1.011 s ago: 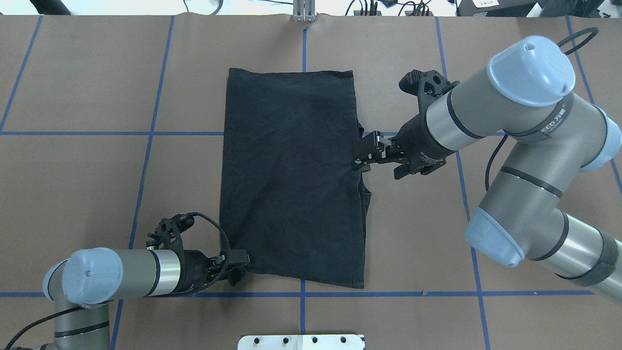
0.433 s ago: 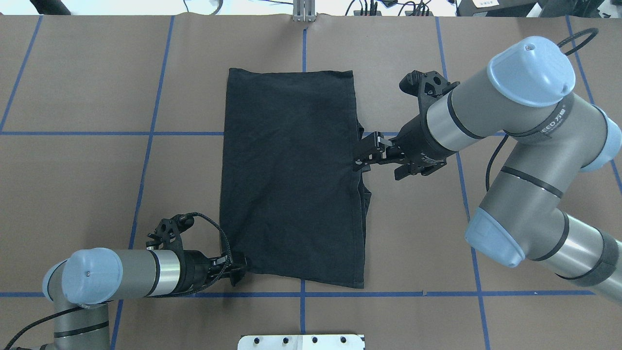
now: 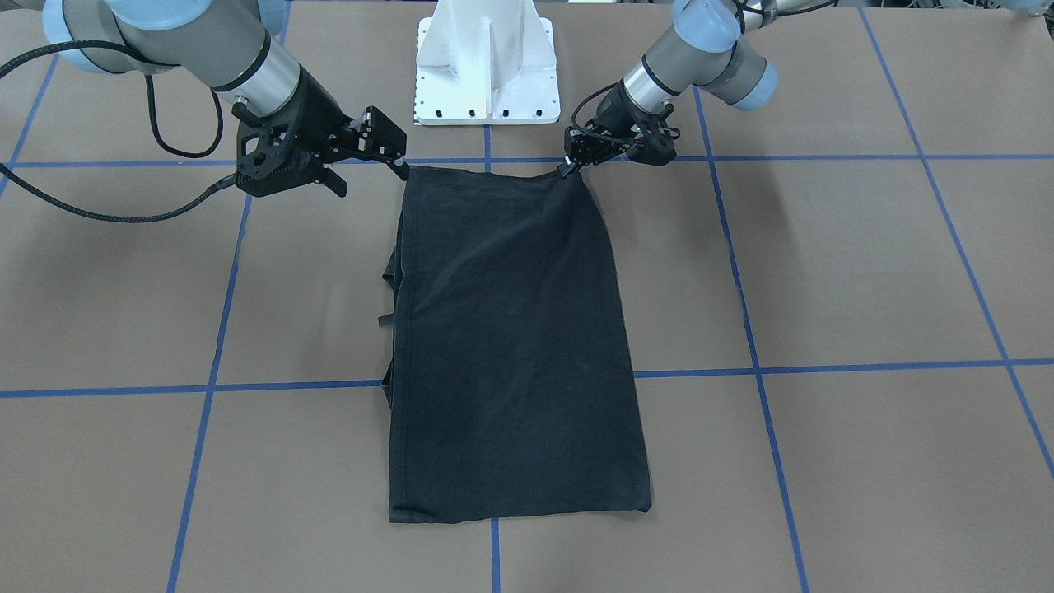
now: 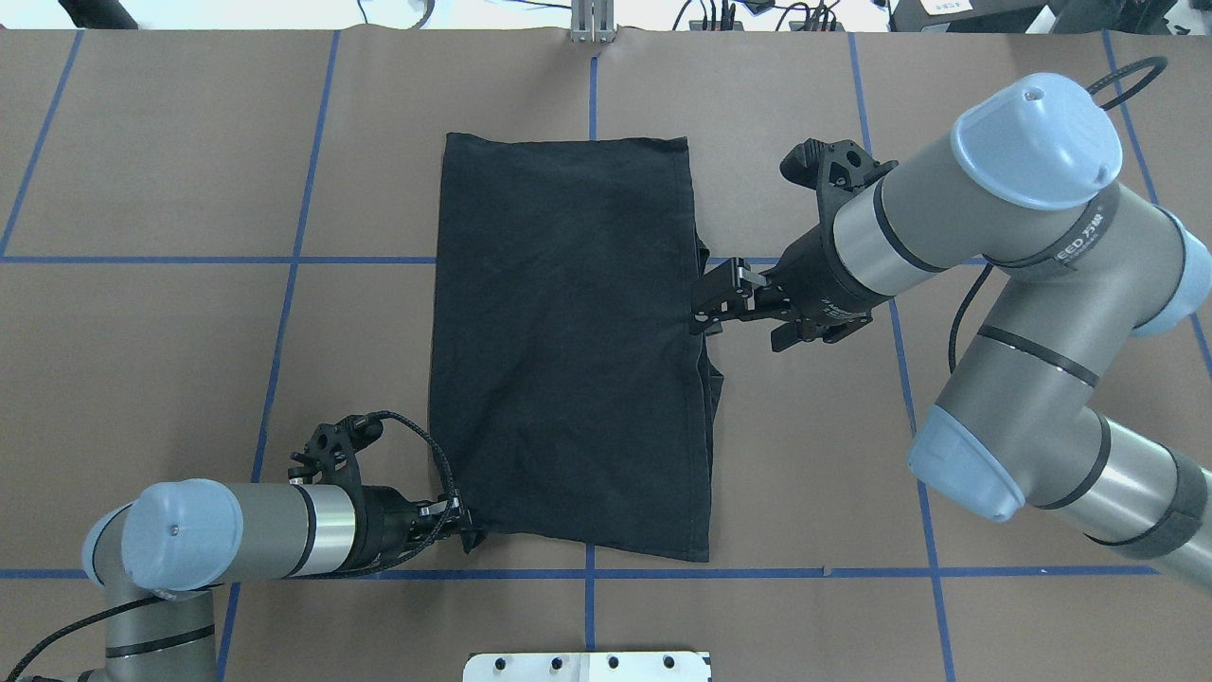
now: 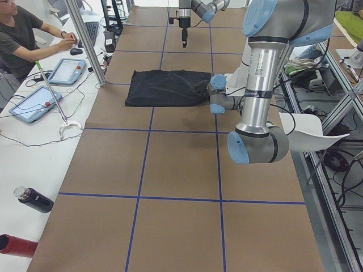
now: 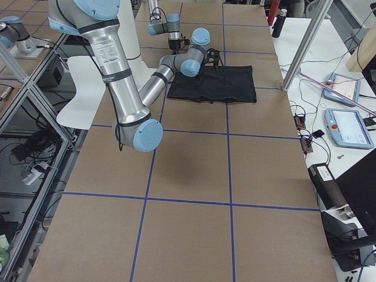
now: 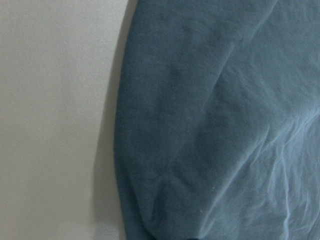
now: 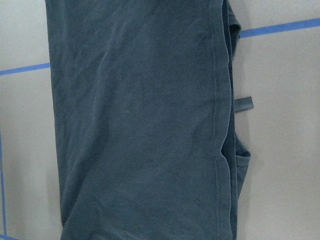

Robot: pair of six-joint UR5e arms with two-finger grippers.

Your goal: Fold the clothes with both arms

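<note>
The black T-shirt (image 4: 568, 350) lies folded into a long rectangle in the middle of the table, plain side up, with no print showing (image 3: 510, 346). My left gripper (image 4: 466, 530) sits low at the shirt's near left corner and looks shut on that corner (image 3: 570, 163). The left wrist view is mostly filled by close-up fabric (image 7: 215, 125). My right gripper (image 4: 705, 305) hovers open and empty above the shirt's right edge (image 3: 387, 148). The right wrist view looks down on the shirt (image 8: 140, 125) from well above.
Layers of cloth bulge out along the shirt's right edge (image 4: 712, 379), with a small tab (image 8: 244, 103) beside them. The white pedestal base (image 3: 486, 66) stands at the robot's side. An operator (image 5: 22, 39) sits at a bench beyond the table's far edge.
My left gripper has shifted slightly at the near left corner and its fingers have narrowed onto the cloth. My right gripper has barely moved.
</note>
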